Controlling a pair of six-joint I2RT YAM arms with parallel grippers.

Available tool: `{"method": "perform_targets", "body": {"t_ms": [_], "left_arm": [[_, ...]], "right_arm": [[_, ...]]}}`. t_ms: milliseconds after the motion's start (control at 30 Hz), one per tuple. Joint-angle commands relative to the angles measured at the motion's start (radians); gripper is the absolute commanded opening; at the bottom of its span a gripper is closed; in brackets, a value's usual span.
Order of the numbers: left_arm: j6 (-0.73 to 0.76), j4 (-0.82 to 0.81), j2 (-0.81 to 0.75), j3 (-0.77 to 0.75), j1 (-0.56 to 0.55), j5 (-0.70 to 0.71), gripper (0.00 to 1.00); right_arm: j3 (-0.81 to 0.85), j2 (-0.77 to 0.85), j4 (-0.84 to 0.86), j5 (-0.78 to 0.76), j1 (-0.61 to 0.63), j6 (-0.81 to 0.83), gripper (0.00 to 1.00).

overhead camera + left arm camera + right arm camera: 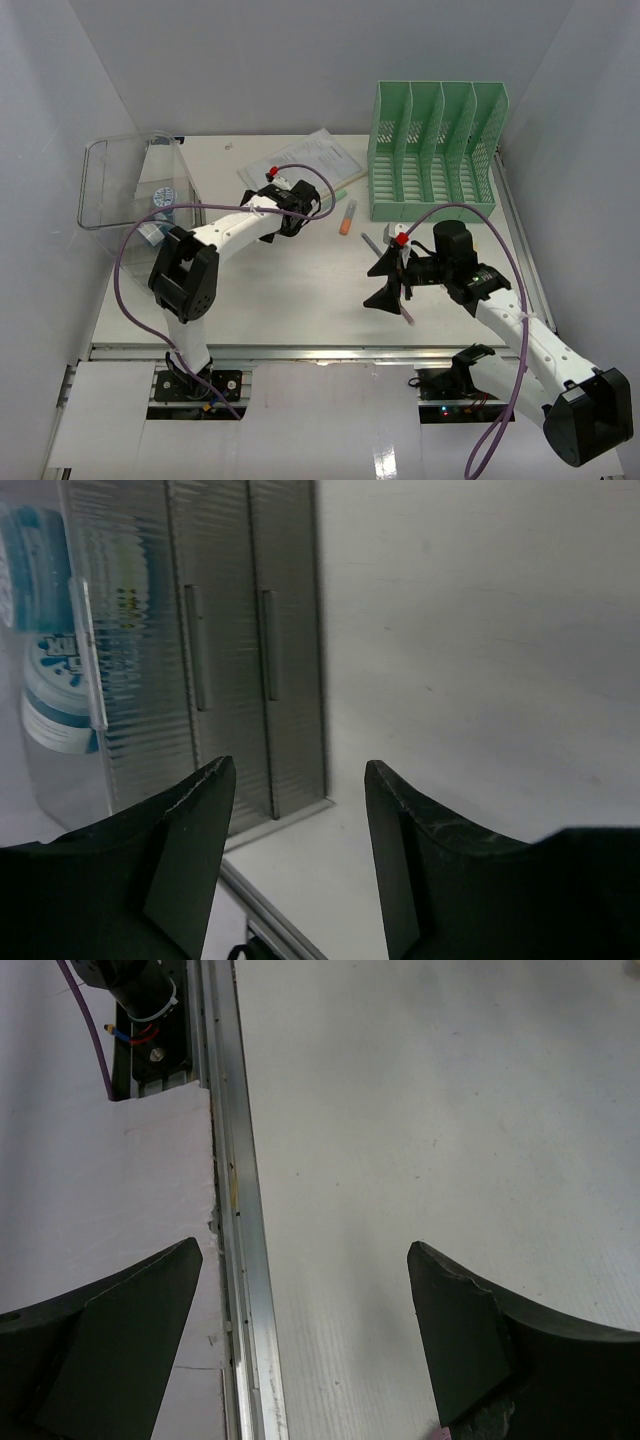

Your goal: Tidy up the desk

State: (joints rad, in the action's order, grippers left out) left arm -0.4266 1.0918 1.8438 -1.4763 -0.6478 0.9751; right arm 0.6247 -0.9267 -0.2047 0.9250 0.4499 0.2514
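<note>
At the far left, on the large flat white desk (300, 290), stands the clear plastic bin (100, 180) with a blue-labelled container (165, 200) inside. Your left claw (290, 212) hangs over the left-centre of the desk, just right of the bin. Its wrist view shows the jaws apart with nothing between them.

Just behind it lie loose printed paper sheets (310, 160). Just to its right lies the short orange marker pen (347, 217). This is the relation to work from: the marker's long axis runs roughly away from the arm bases, tilted a little. It lies to the right of the left claw and beyond the right claw (380, 285), which is to its right.

Your right claw is clearly the nearer one, so I'd judge the marker the likely next pick for that arm. Set the jaws across the barrel, not along it.

The right claw is spread wide and empty, over bare desk near the metal front rail (235, 1210).

At the far right rear stands the mint-green slotted plastic file rack (435, 150).

The desktop looks smooth and flat, so the marker may roll if nudged. There is bare surface around it on the near side, but the papers and the rack crowd the far side.
</note>
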Motion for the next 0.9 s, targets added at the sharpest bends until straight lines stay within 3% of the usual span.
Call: {"method": "perform_targets", "body": {"t_ms": [0, 300, 867], "left_arm": [[0.058, -0.008, -0.002, 0.003, 0.089, 0.219, 0.63], [-0.038, 0.044, 0.104, -0.010, 0.173, 0.294, 0.58], [-0.263, 0.238, 0.303, -0.160, 0.216, 0.344, 0.50]], "right_arm": [[-0.006, 0.026, 0.026, 0.008, -0.012, 0.018, 0.90], [-0.034, 0.050, 0.063, 0.038, -0.044, 0.003, 0.90], [-0.071, 0.094, 0.082, 0.089, -0.111, -0.012, 0.90]]}}
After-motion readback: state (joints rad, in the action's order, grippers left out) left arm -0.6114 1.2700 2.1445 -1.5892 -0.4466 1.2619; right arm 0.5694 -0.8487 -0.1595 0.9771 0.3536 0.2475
